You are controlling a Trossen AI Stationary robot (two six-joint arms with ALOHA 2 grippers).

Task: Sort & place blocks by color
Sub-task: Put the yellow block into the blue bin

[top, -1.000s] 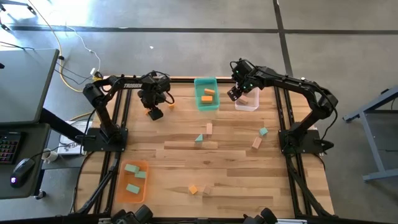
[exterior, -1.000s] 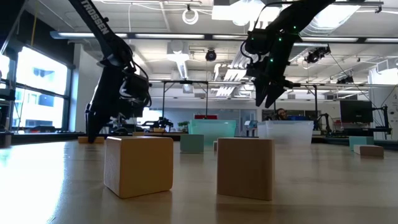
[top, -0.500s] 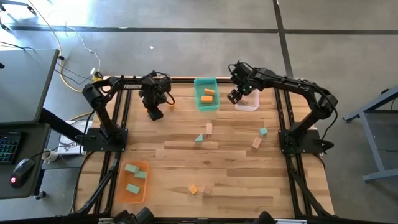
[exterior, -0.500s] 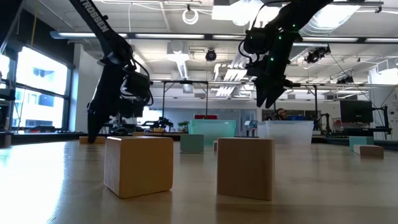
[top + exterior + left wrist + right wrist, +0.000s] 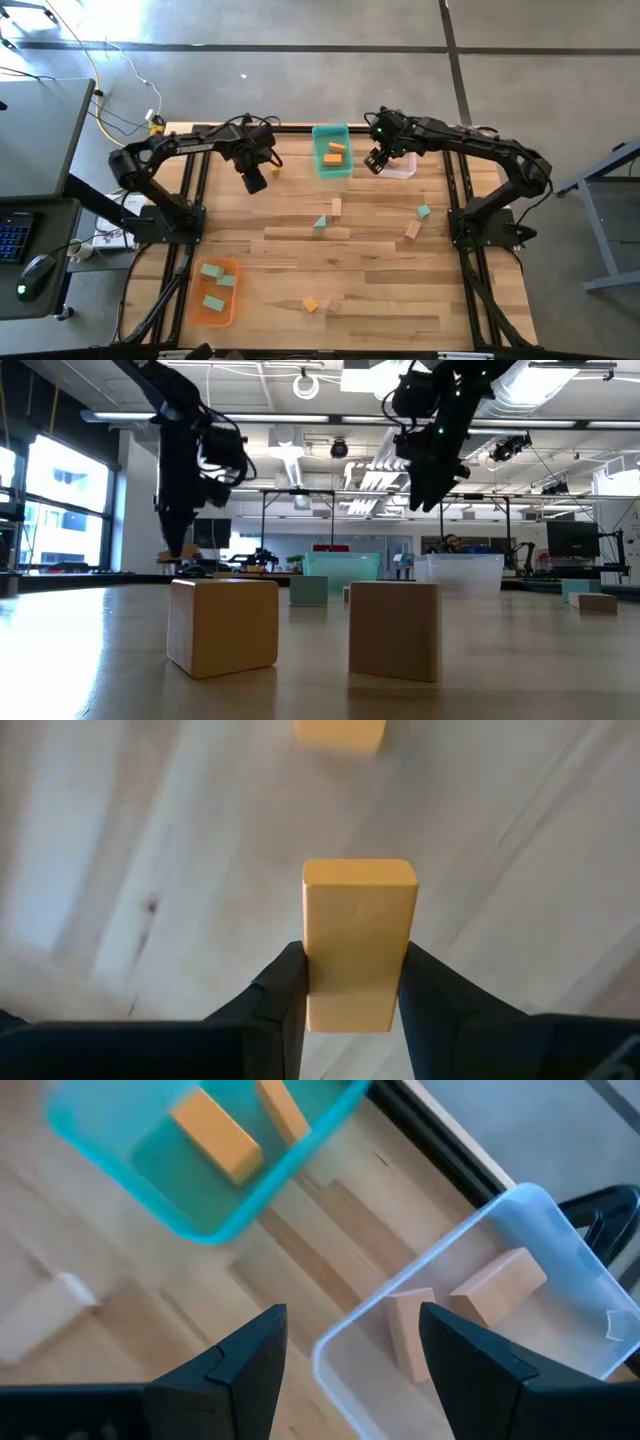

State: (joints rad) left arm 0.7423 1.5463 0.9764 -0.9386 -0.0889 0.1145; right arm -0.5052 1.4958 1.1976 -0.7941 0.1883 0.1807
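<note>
My left gripper (image 5: 254, 181) (image 5: 353, 965) hangs over the far left of the table, shut on an orange block (image 5: 358, 910). A second orange block (image 5: 275, 170) (image 5: 340, 732) lies flat on the wood just beyond it. My right gripper (image 5: 376, 160) (image 5: 350, 1325) is open and hovers above the gap between the teal bin (image 5: 332, 152) and the clear bin (image 5: 400, 166). The teal bin holds two orange blocks (image 5: 215, 1135). Tan blocks (image 5: 495, 1285) lie in the clear bin. My left gripper pinches the orange block between its two fingers (image 5: 285, 982), one on each long side (image 5: 358, 950), at the half nearer the wrist. The fingers come from above, pointing down. The block is lifted clear of the table (image 5: 178, 556), its far end sticking out past the fingertips.
An orange bin (image 5: 213, 290) with teal blocks sits near left. Loose blocks lie mid-table: a tan bar (image 5: 336, 207), a teal wedge (image 5: 321, 222), a teal piece (image 5: 424, 211) and a tan piece (image 5: 412, 229). An orange block (image 5: 311, 304) and a tan block (image 5: 333, 305) lie near the front edge.
My left gripper has risen from the table, now shut, and the orange block has come up with it, lifted clear. My right gripper, still open, has climbed a little and stayed near the edge of the clear bin.
</note>
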